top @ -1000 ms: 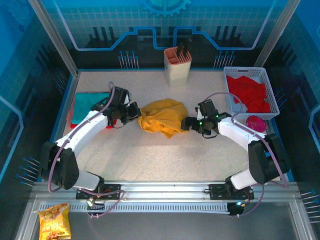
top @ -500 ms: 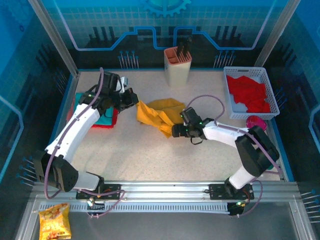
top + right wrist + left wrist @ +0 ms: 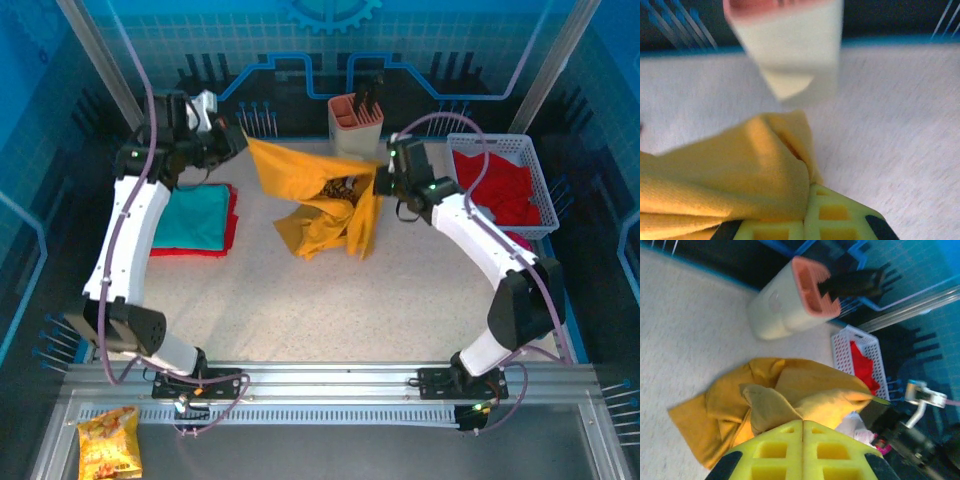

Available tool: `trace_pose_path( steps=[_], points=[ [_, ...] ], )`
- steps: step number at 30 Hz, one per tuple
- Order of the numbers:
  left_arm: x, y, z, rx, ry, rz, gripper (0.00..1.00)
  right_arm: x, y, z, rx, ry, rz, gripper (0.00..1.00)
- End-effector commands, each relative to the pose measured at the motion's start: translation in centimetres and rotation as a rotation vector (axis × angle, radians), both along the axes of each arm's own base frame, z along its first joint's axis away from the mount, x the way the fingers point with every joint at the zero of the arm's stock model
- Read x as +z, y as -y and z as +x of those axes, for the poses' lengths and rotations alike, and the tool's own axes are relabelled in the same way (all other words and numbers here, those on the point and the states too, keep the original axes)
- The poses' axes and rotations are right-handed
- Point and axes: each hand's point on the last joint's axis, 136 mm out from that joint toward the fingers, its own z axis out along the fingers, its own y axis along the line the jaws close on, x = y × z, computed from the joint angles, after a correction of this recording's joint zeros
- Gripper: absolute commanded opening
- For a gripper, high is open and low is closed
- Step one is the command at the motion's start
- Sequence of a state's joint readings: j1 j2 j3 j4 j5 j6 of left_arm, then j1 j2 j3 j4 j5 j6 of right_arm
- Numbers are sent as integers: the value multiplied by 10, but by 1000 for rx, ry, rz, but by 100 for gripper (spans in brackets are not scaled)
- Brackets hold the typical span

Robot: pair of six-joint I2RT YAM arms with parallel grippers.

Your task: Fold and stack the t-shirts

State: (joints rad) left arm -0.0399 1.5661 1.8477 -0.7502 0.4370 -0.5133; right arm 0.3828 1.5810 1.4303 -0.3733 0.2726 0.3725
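Sideways, mustard t-shirt [image 3: 312, 195] hangs stretched (sagging), pinched by left gripper [image 3: 238, 138] and right gripper [image 3: 384, 169].

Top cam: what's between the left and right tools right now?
The mustard-yellow t-shirt spans the gap in the top external view. One edge is pinched in the left tool, another in the right tool, and its middle sags toward the table.

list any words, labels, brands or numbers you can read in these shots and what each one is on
No text can be read in any view.
snack bag: printed packaging, too small and blurred to read.
mustard t-shirt: a dark print shows among the bunched folds, unreadable.
gear emblem on the back wall: a graphic with circuit-style lines, no words.
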Motion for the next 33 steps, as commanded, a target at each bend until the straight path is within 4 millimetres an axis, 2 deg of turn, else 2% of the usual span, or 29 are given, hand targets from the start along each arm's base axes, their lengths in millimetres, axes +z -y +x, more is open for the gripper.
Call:
trace_pose_path(
  steps=[1, 4, 7, 9, 12, 14, 17, 21, 22, 23, 25, 28, 30, 33],
  points=[
    [51, -2, 25, -48, 149, -33, 0, 67, 39, 8, -90, 131, -109, 3],
    [84, -10, 47, -42, 209, -87, 0, 105, 46, 8, -104, 206, -150, 3],
    [112, -9, 52, -59, 278, -97, 0, 123, 45, -4, -69, 252, -170, 2],
    [118, -7, 51, -82, 315, -78, 0, 126, 35, -20, -8, 276, -212, 2],
    [107, -10, 44, -72, 303, -31, 0, 114, 3, -50, 159, 275, -261, 3],
    [94, -13, 35, -58, 275, -13, 0, 98, -17, -74, 253, 233, -261, 3],
    [67, -25, 17, 19, 231, 40, 0, 56, -54, -113, 425, 96, -180, 3],
    [23, -39, -8, 84, 156, 112, 0, -13, -104, -170, 683, -192, 9, 15],
    [11, -40, -12, 91, 126, 115, 0, -27, -112, -180, 720, -254, 42, 18],
    [-4, -41, -17, 97, 95, 116, 0, -45, -117, -186, 733, -317, 68, 26],
    [-32, -44, -23, 114, 48, 119, 0, -75, -114, -188, 682, -402, 74, 51],
    [-65, -47, -29, 125, -14, 134, 0, -108, -102, -186, 551, -477, 104, 81],
    [-82, -48, -33, 125, -57, 149, 0, -125, -96, -189, 477, -531, 131, 86],
    [-93, -53, -35, 141, -78, 174, 0, -148, -90, -204, 411, -594, 147, 86]
  ],
)
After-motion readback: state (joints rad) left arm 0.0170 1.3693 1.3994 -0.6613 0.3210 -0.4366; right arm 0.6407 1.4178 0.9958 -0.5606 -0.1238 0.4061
